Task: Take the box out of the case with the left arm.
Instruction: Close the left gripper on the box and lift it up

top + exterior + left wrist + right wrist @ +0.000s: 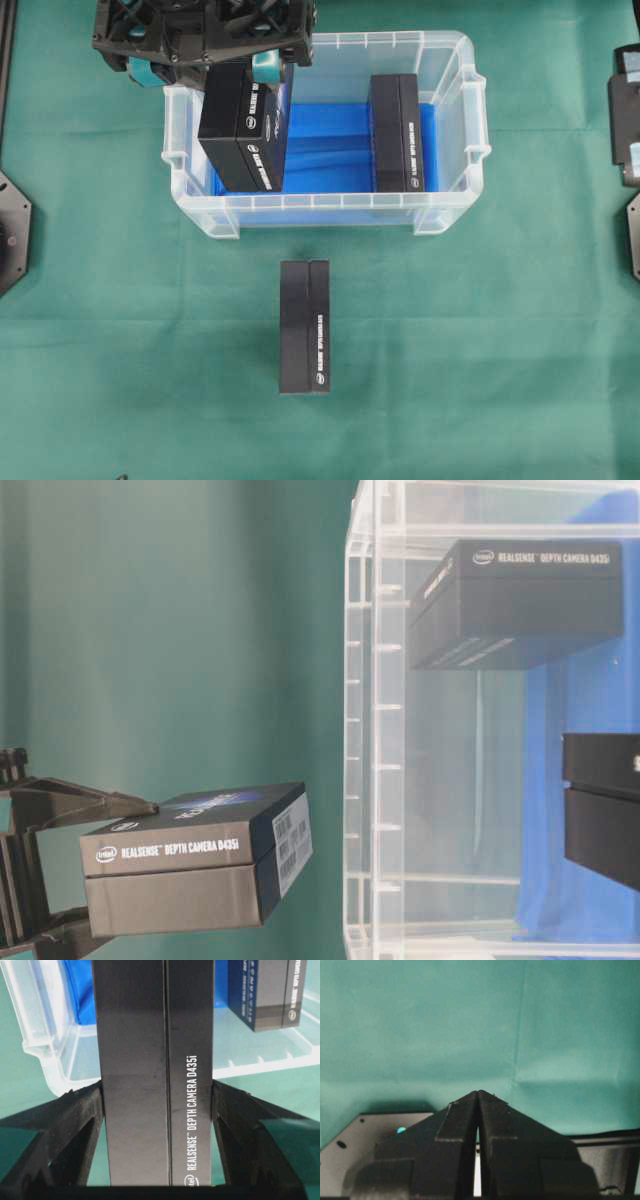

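Gripping a black box (pixel 243 128) between its teal-padded fingers (pixel 266 66), the left gripper (pixel 205 68) sits at the upper left of the overhead frame, over the left end of the case (pixel 452 190). From table level the held box hangs clear of the case's clear wall, just beside it. A second box (pixel 398 133) stands in the case at its right end; a third box (pixel 305 326) lies on the green cloth (pixel 520 360) below centre. Most of the left arm is cut off by the frame's top edge. At its own camera's bottom edge, the right gripper (pixel 478 1094) has its fingertips pressed together, holding nothing.
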